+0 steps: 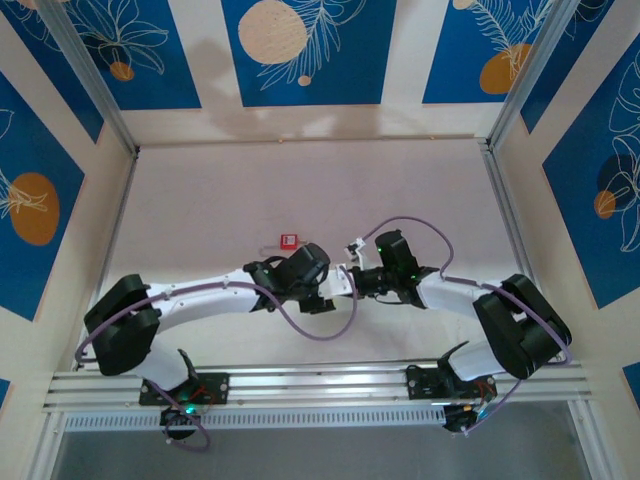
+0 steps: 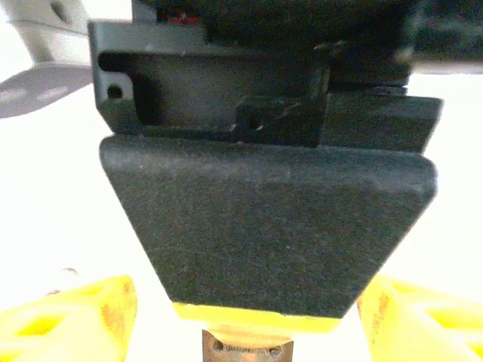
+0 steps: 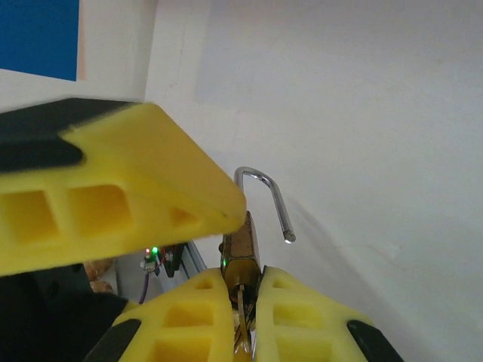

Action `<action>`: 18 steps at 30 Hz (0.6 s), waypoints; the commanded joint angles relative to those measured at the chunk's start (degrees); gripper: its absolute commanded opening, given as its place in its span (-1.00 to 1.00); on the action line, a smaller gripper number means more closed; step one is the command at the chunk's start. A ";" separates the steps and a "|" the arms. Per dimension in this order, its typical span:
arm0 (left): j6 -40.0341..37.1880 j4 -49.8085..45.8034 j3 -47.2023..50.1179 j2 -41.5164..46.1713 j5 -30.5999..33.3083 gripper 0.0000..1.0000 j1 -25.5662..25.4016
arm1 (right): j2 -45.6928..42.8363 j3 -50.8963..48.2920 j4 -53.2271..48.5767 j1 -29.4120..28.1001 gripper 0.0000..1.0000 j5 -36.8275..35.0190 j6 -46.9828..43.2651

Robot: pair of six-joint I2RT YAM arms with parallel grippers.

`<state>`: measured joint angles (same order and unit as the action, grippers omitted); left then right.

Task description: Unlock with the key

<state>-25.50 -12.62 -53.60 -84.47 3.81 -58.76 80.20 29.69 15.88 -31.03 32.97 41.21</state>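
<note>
A brass padlock [image 3: 240,245] is up off the table between the two arms, where they meet [image 1: 340,282]. Its steel shackle [image 3: 264,192] has sprung open, with the free end clear of the body. The key [image 3: 242,332] sits in the keyhole, and my right gripper [image 3: 243,313] is shut on it with the padlock's lower end resting against the fingertips. In the left wrist view my left gripper [image 2: 245,320] is open, its yellow fingers [image 2: 75,317] wide apart on either side of the padlock's top [image 2: 245,348]. One left finger [image 3: 113,188] lies close over the padlock body.
A small red item [image 1: 290,240] lies on the white table [image 1: 300,190] just beyond the grippers. The right gripper's black housing [image 2: 264,219] is very close in front of the left wrist camera. An aluminium rail [image 1: 320,380] runs along the near edge. Walls enclose the sides.
</note>
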 commanded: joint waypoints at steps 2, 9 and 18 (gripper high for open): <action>-0.69 1.20 0.55 5.72 3.01 1.00 -0.21 | -0.48 3.61 -2.62 0.80 -0.93 0.56 -1.94; -0.92 -1.20 2.60 12.02 7.77 1.00 -0.21 | 2.03 7.94 -4.70 1.85 -0.94 1.96 -3.04; -4.71 7.48 8.91 22.69 25.74 1.00 0.23 | 3.12 12.32 -10.96 5.24 -0.94 -2.30 -6.83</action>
<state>-27.62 -11.18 -46.19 -64.73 19.18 -58.76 82.26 39.48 8.49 -26.74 32.42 37.39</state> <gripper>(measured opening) 0.998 0.089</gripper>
